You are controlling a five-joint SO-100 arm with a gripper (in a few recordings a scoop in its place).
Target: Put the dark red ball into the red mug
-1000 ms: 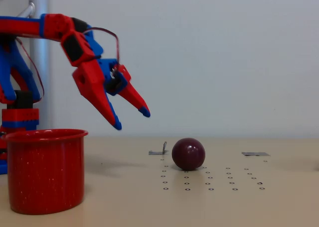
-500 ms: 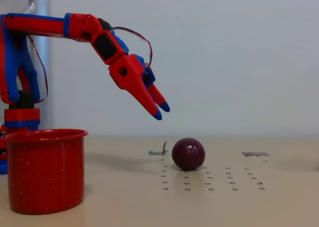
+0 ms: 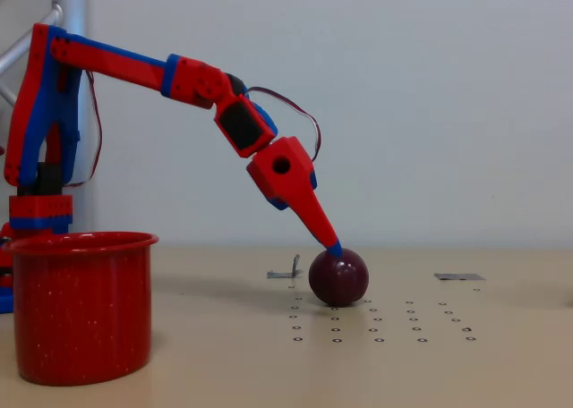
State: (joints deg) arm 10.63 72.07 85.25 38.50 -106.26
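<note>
The dark red ball [image 3: 340, 278] rests on the tan table, right of centre in the fixed view. The red mug [image 3: 81, 308] stands upright at the front left, its mouth open upward. My red-and-blue gripper [image 3: 333, 246] reaches down from the left, and its blue tip meets the ball's upper left side. I see the gripper edge-on: one finger [image 3: 309, 211] shows and hides the other, so I cannot tell how the jaws stand. The ball sits on the table.
The arm's base and upright [image 3: 40, 157] rise behind the mug at the left edge. Two small metal brackets [image 3: 285, 271] [image 3: 457, 276] lie on the table, and a grid of small holes [image 3: 376, 323] spreads beneath and before the ball.
The arm has stretched rightward and down from above the mug's side to the ball. The gripper turned edge-on, its two fingers no longer showing apart. Ball and mug have not moved.
</note>
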